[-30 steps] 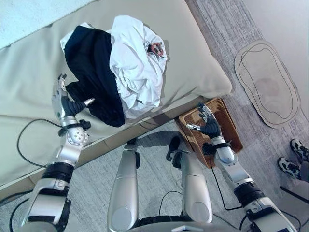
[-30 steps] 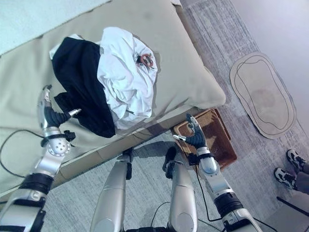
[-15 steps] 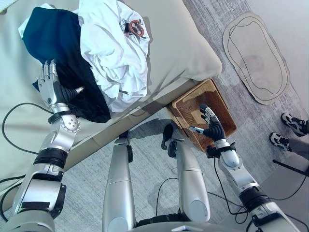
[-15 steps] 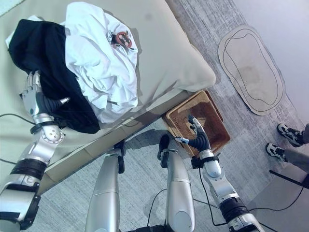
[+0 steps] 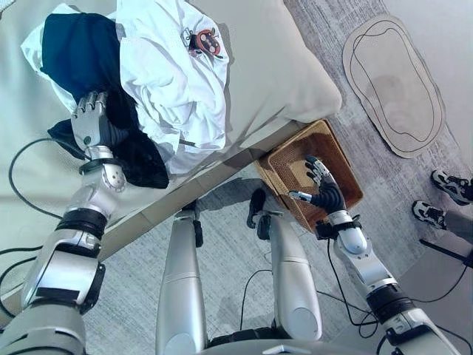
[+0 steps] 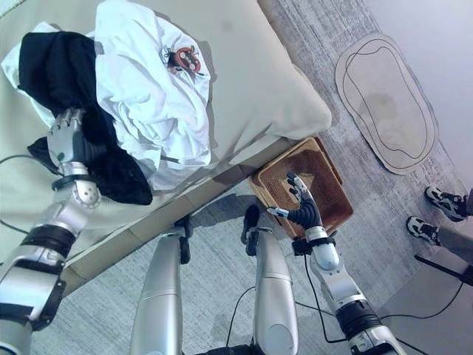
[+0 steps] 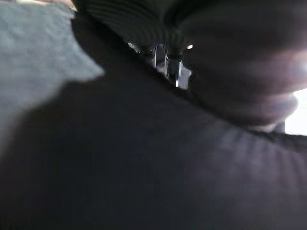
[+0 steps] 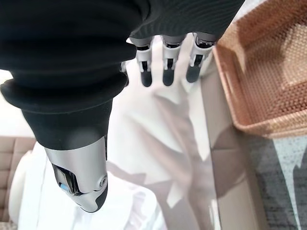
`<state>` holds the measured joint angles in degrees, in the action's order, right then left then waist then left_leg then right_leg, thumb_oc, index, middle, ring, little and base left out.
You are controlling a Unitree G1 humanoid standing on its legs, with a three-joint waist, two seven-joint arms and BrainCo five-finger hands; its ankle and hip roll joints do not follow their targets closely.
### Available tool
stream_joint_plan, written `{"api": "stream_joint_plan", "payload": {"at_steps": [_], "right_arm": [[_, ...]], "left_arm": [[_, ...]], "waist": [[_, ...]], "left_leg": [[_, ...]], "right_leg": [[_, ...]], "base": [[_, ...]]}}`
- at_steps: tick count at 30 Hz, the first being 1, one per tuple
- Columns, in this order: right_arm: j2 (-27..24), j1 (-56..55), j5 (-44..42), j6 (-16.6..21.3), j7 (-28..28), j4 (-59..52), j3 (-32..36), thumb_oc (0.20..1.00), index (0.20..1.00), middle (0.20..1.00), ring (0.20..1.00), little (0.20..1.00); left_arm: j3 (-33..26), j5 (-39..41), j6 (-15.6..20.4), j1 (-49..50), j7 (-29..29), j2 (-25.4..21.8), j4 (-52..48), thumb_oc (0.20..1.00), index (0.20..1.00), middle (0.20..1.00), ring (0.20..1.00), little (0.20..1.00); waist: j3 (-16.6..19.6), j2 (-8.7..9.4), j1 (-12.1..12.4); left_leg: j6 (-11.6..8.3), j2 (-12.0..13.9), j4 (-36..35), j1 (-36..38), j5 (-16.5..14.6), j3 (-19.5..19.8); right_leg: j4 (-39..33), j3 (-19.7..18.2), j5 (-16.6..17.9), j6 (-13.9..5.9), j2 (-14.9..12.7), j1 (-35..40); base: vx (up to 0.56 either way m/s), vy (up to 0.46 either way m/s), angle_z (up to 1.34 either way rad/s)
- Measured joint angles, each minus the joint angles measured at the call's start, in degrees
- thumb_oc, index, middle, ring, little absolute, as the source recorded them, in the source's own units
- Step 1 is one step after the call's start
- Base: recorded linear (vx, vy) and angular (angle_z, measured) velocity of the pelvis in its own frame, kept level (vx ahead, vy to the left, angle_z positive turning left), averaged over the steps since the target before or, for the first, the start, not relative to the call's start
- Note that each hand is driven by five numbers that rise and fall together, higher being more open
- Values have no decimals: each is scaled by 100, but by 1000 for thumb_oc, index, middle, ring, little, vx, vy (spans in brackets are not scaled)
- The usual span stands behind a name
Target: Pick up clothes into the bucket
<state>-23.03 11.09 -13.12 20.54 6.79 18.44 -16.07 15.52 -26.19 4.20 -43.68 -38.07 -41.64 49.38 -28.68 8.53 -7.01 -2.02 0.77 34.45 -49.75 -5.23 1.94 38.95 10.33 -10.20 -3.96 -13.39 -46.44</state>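
Resting on the bed [image 5: 281, 66], the left robot hand [image 5: 92, 122] curls into the black garment [image 5: 81, 52] beside the white shirt [image 5: 174, 81]; rightward, the right robot hand [image 5: 325, 194] hovers spread, released, over the wicker basket [image 5: 336, 159].

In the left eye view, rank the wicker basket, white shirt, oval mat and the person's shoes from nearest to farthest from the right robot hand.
1. Wicker basket: directly under the right robot hand, on the floor beside the bed.
2. White shirt: on the bed, toward the robot's left.
3. Person's shoes and oval mat: both on the floor on the robot's right; too close to call.
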Motion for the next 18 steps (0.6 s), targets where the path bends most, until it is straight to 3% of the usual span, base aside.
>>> {"api": "stream_joint_plan", "payload": {"at_steps": [8,13,18], "right_arm": [[23,-24,4,-5,-60,23,2,1000,1000,1000,1000,1000],[87,-47,21,-14,-99,41,-11,1000,1000,1000,1000,1000],[176,-109,75,-71,-94,245,-6,1000,1000,1000,1000,1000]], "left_arm": [[-124,0,-29,522,269,17,-157,200,200,200,200,200],[-217,-8,53,1239,358,74,-301,200,200,200,200,200],[-643,-12,142,2062,470,297,-788,200,200,200,200,200]], "waist": [[300,53,14],[317,45,93],[343,4,358]], "left_leg": [[10,-23,-123,133,-11,-22],[24,-54,-565,734,95,-70],[-13,-76,-1369,1669,320,-49]], "right_leg": [[-92,-22,16,-23,-14,102],[-490,13,75,-89,-23,672],[-1151,173,187,-110,6,1578]], "base": [[5,-3,0],[47,-18,1],[92,-37,7]]}}
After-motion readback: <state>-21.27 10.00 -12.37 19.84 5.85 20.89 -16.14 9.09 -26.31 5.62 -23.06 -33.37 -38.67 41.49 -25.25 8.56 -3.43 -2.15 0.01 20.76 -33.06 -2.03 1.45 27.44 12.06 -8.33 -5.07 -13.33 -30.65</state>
